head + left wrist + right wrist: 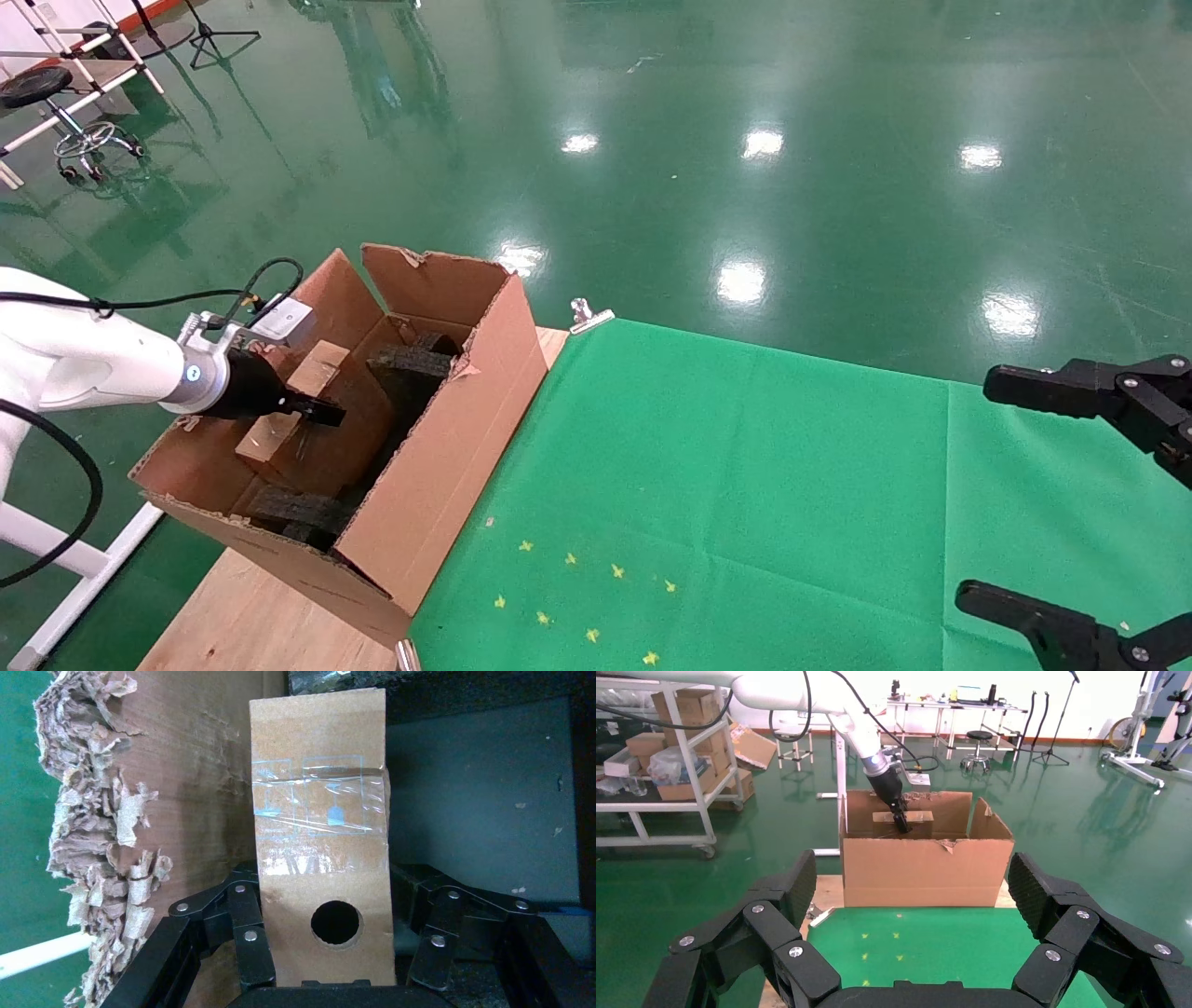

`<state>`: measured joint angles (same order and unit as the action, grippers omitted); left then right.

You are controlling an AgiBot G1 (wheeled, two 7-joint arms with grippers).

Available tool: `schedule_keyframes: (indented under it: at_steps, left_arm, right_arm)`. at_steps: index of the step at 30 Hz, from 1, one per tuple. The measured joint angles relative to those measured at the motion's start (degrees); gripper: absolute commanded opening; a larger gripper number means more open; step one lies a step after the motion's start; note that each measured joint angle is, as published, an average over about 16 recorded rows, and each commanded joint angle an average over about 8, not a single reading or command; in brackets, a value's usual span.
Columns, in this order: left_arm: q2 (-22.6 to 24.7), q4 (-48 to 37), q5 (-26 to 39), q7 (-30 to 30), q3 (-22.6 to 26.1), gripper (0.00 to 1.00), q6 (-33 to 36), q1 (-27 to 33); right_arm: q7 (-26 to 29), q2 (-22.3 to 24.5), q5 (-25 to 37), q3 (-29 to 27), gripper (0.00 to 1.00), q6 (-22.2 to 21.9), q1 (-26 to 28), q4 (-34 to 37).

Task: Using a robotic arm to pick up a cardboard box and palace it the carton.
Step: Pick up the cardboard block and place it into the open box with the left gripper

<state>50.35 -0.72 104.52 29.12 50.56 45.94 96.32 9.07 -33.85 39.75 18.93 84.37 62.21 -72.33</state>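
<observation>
My left arm, the white robotic arm (102,363), reaches down into the carton (447,438), a large brown one with ragged flaps (105,846). Its gripper (321,411) is shut on the cardboard box (315,366), a narrow brown block with clear tape and a round hole (335,922). The left wrist view shows the black fingers (246,910) pressed on both sides of the box (320,846). Black foam pieces (410,362) lie inside, beside and below the box. From the right wrist view, the carton (923,871) stands ahead. My right gripper (1010,494) hovers open over the table's right side.
A green cloth (745,485) covers the table, with small yellow star marks (577,596) near the front. A metal clip (589,317) holds the cloth's far corner. Bare wood (251,615) shows under the carton. Shelves with boxes (673,748) stand across the green floor.
</observation>
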Motion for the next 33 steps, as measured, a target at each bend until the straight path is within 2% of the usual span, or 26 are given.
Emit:
schedule_keyframes:
  at_steps: [23, 27, 33]
  left_arm:
    - [-0.45, 0.11, -0.03, -0.32, -0.12, 1.00, 1.09, 0.75]
    - [-1.53, 0.84, -1.54, -0.81, -1.16, 1.00, 3.50, 2.12]
    - [-4.82, 3.07, -5.41, -2.62, -3.79, 1.00, 10.95, 5.67]
  right_arm:
    - [0.00, 0.00, 0.00, 0.00, 1.00, 0.01, 0.00, 0.00]
    - [0.00, 0.00, 0.00, 0.00, 1.00, 0.01, 0.00, 0.00]
    - [0.00, 0.00, 0.00, 0.01, 1.00, 0.01, 0.01, 0.01]
